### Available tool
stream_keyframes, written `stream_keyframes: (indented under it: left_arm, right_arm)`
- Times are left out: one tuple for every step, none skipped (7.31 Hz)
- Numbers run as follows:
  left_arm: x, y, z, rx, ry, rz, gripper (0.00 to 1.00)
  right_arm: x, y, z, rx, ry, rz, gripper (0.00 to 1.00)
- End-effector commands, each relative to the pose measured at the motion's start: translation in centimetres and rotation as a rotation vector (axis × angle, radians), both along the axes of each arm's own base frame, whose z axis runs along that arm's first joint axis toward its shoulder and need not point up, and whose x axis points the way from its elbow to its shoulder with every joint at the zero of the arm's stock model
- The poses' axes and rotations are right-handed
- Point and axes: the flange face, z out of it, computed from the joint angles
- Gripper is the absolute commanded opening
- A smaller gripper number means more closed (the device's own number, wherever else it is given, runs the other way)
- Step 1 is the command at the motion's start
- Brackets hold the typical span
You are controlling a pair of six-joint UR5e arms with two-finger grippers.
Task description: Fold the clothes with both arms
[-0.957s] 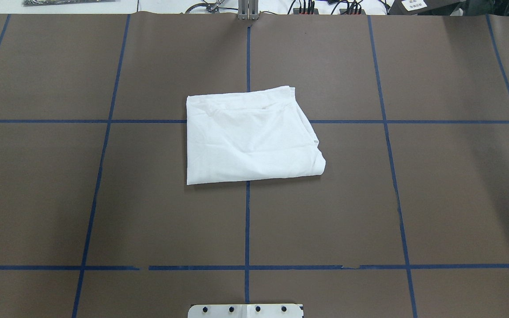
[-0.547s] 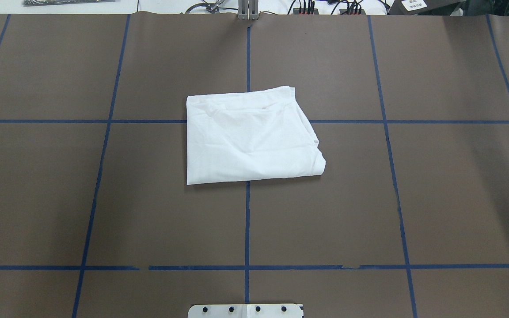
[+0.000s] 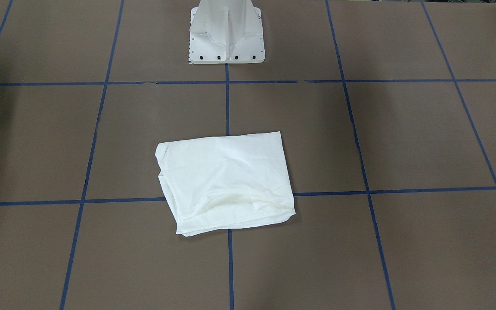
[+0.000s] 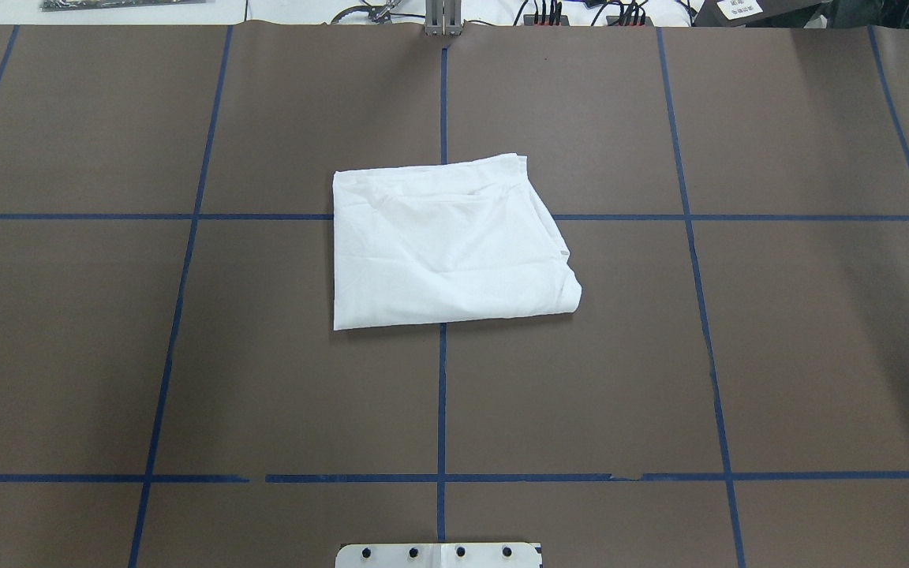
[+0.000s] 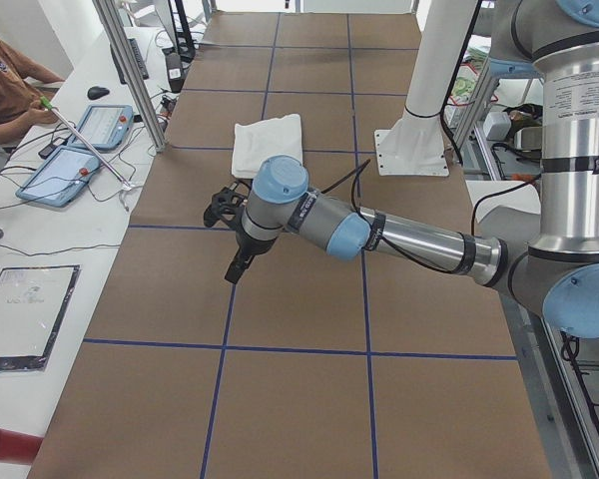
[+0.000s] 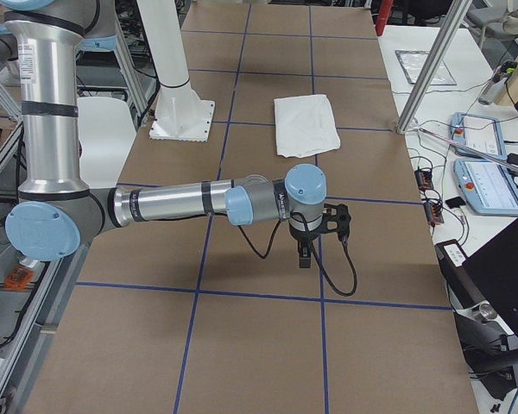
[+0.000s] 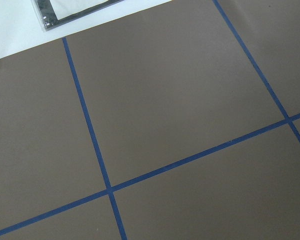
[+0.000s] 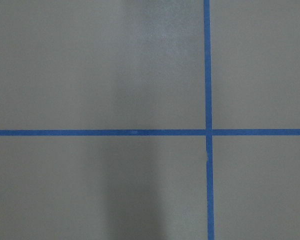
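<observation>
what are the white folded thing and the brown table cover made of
Folded white garment: looks like thin matte cotton-like cloth, going by its soft creases and limp layered edges. Brown table covering: seems a matte paper or similar sheet, flat, with a slightly wavy far edge; hard to be sure.

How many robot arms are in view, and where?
2. The left arm stretches low over the left end of the table, the right arm over its right end; both are away from the shirt.
</observation>
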Motion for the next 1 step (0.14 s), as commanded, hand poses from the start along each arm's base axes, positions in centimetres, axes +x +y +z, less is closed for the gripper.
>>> stream_keyframes:
  left_arm:
    - [0.00,-0.04,-0.48,0.011,0.000,0.000,1.00]
  right_arm:
    - [0.00,-0.08,-0.05,0.002,-0.001,0.002,1.00]
